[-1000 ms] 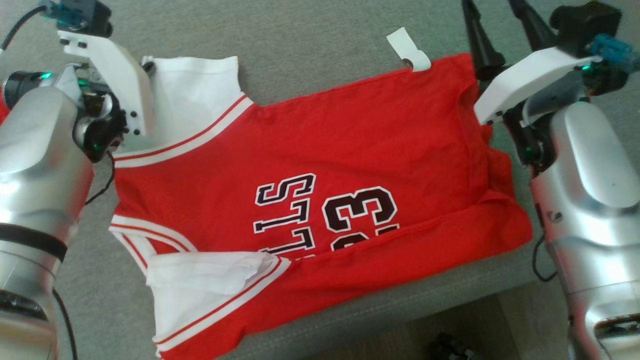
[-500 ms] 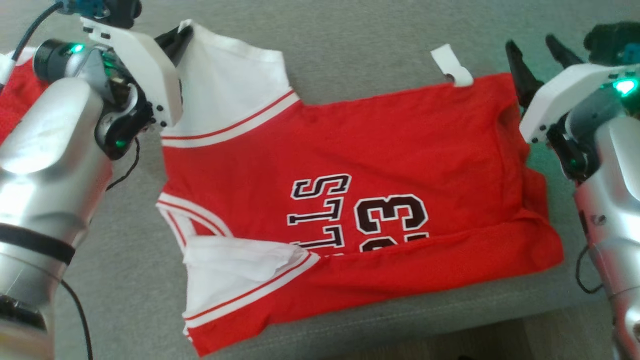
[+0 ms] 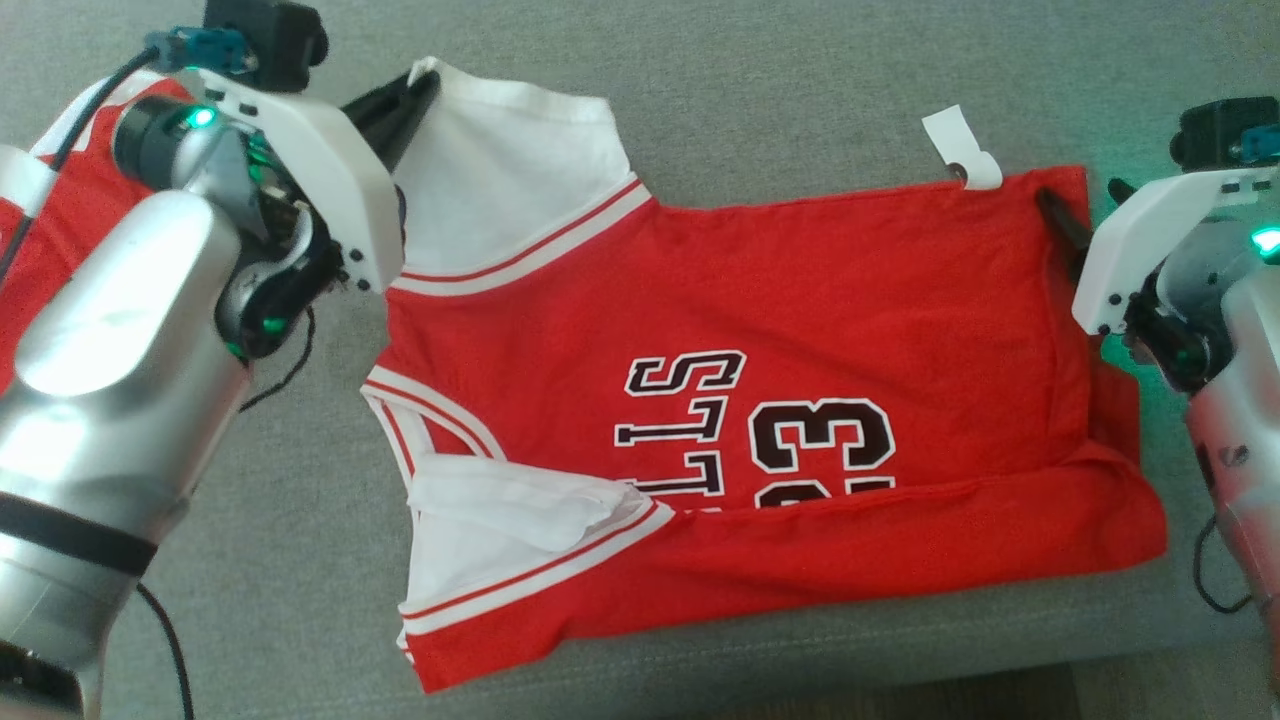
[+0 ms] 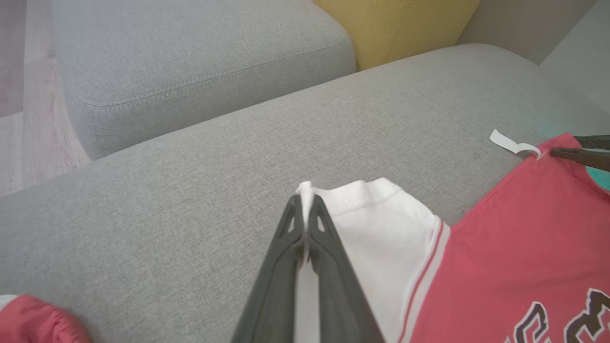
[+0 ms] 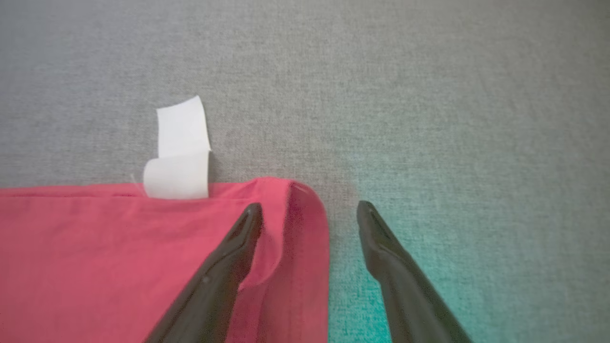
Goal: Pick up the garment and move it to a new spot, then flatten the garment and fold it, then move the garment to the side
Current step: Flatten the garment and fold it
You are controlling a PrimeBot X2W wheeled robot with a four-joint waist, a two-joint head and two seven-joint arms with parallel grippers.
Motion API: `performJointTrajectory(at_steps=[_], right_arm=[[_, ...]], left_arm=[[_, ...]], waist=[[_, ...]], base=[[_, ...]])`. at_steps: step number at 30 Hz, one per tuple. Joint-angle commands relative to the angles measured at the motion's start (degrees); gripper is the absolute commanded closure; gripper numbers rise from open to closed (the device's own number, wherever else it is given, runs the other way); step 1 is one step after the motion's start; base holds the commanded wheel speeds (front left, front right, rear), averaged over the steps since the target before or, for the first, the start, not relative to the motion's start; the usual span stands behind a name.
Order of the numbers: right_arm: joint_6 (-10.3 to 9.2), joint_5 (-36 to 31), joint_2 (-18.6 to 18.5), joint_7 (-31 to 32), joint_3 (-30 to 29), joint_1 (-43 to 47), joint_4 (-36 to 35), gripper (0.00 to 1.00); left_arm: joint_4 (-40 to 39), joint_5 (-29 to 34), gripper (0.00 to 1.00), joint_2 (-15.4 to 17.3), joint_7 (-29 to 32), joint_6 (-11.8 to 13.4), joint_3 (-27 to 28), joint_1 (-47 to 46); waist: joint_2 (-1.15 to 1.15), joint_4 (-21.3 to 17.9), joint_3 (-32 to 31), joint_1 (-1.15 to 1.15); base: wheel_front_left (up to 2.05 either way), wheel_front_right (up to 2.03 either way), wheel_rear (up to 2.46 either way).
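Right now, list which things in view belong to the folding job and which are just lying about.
Job:
red jersey
left gripper, shut on its white sleeve edge
right gripper, open astride the hem corner
grey couch seat underneath

Lying about:
second red garment
yellow cushion
grey footstool

A red garment (image 3: 800, 300) with white sleeves and black lettering lies spread on the grey cushion (image 3: 760, 90); the left end effector (image 3: 425, 80) is pinched tight on the far white sleeve's corner; the right end effector (image 3: 1090, 205), fingers apart, sits at the garment's far right corner, near a white tag (image 3: 962, 150).
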Motion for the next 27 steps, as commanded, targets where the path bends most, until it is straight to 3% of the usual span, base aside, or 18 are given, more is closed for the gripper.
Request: performJointTrajectory(at_steps=[1,12,13,14,27], right_arm=[[-0.05,0.61,-1.29,0.55,1.13,-2.34,-1.06,0.00],[-0.05,1.30,-0.81,1.83,2.82,-4.06,1.45,0.00],[-0.05,1.51,-0.79,2.17,3.32,-4.09,1.48,0.63],[-0.05,1.66,-0.89,2.19,3.74,-4.11,1.42,1.00],[-0.05,-1.09,-1.95,-6.93,1.15,-8.82,4.44,1.00]], left_arm=[[-2.38,-0.60,1.00,2.74,0.31,0.42,1.85,-1.77],[-4.38,-0.86,1.00,3.10,1.01,1.09,1.70,-2.02],[-4.37,-0.85,1.00,3.15,1.02,1.12,1.68,-2.05],[-4.36,-0.86,1.00,3.15,1.02,1.18,1.66,-2.07],[0.39,1.01,1.00,1.80,-4.56,3.66,3.27,-5.83]], waist=[[0.00,0.14,0.32,0.00],[0.00,0.62,1.82,0.00],[0.00,0.66,1.90,0.00],[0.00,0.71,1.97,0.00],[0.00,0.80,3.06,0.00]], base=[[0.00,0.00,0.00],[0.00,0.00,0.00],[0.00,0.00,0.00],[0.00,0.00,0.00],[0.00,0.00,0.00]])
